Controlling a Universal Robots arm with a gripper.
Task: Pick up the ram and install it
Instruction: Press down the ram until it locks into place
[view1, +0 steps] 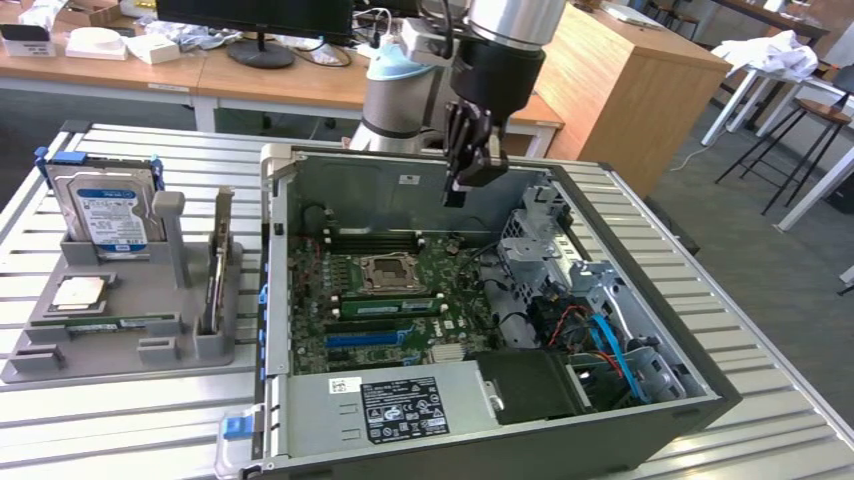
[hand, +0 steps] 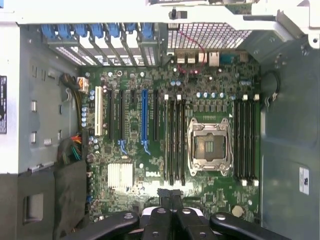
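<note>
One ram stick (view1: 107, 322), thin and green, lies in a slot of the grey holder (view1: 40, 360) at the exterior view's left. A second green strip (view1: 387, 304) sits among the memory slots on the motherboard (view1: 387, 340), beside the CPU socket (view1: 383, 268). My gripper (view1: 463, 188) hangs over the open computer case (view1: 641, 270), above the board's far part and well away from the holder. Its fingers (hand: 165, 196) are pressed together with nothing between them. The wrist view looks straight down on the memory slots (hand: 173, 142) and the socket (hand: 209, 145).
The holder also carries a blue-labelled hard drive (view1: 110, 215), an upright expansion card (view1: 218, 262) and a CPU chip (view1: 78, 293). Inside the case are the power supply (view1: 400, 405), a drive cage (view1: 534, 225) and blue and red cables (view1: 601, 335). Desks stand behind.
</note>
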